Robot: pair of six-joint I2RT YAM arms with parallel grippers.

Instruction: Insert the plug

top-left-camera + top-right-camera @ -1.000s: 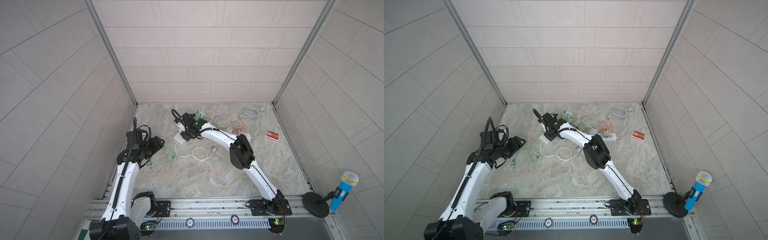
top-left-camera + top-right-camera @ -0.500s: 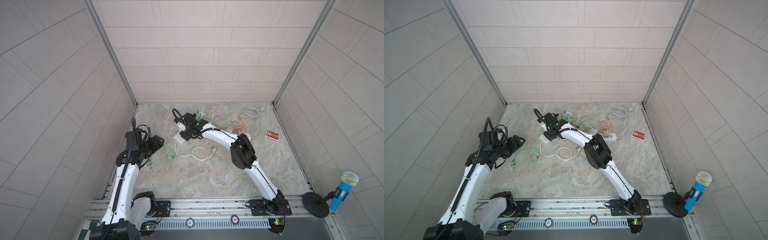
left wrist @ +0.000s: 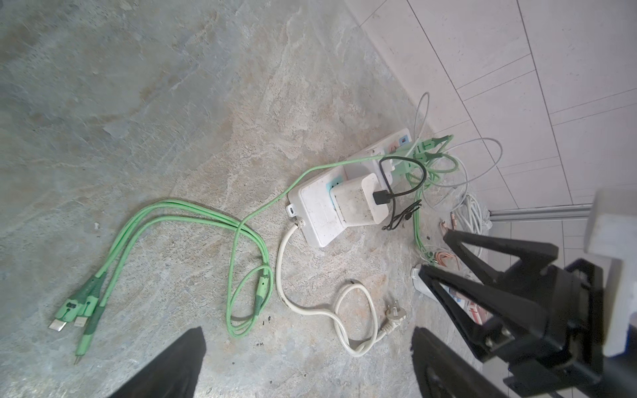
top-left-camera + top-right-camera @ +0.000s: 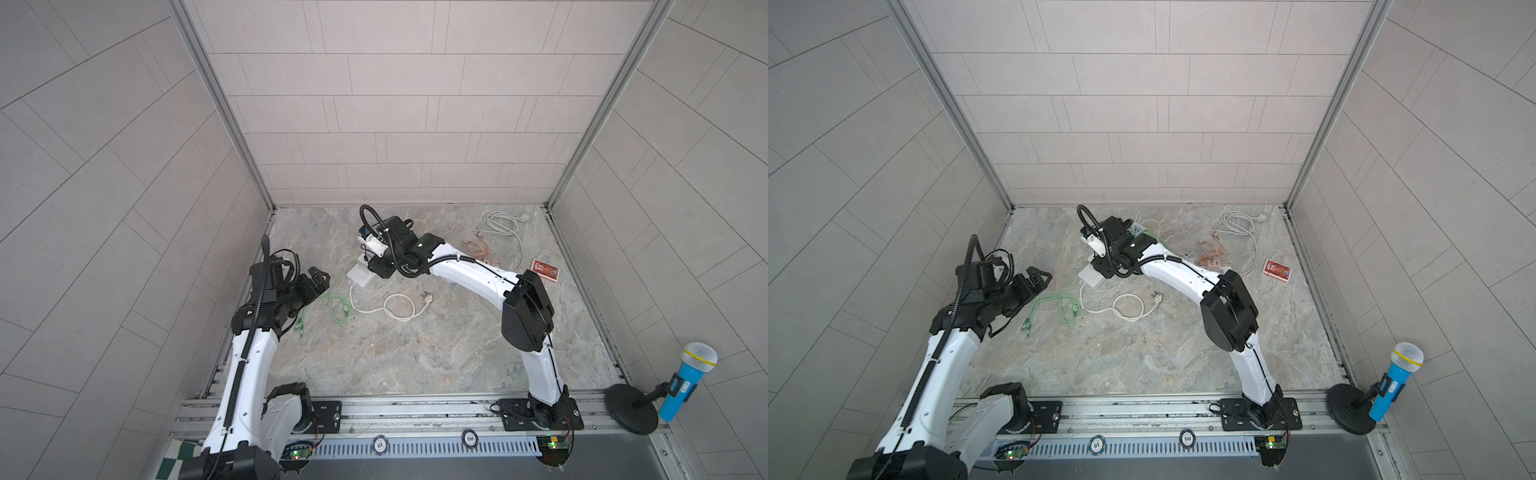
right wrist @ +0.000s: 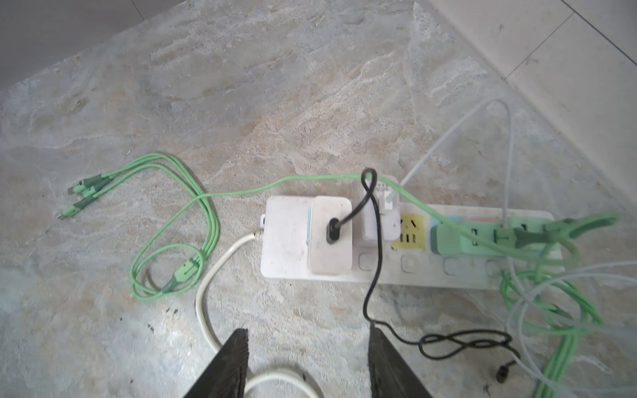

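The white plug [image 5: 331,265] sits in the end socket of the power strip [image 5: 284,241], nearest the strip's own cord [image 5: 206,286], with a black cable [image 5: 374,275] leaving its face. The right tool [image 5: 308,332] hovers just beside the strip, jaws apart, empty. The left tool [image 3: 308,341] stands well apart from the strip, jaws wide, holding nothing

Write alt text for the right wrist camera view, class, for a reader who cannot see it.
A white power strip lies on a mottled stone surface, with a white adapter and its black cable plugged into the end socket. Several green cables trail over it, and the right gripper hangs open and empty near the strip.
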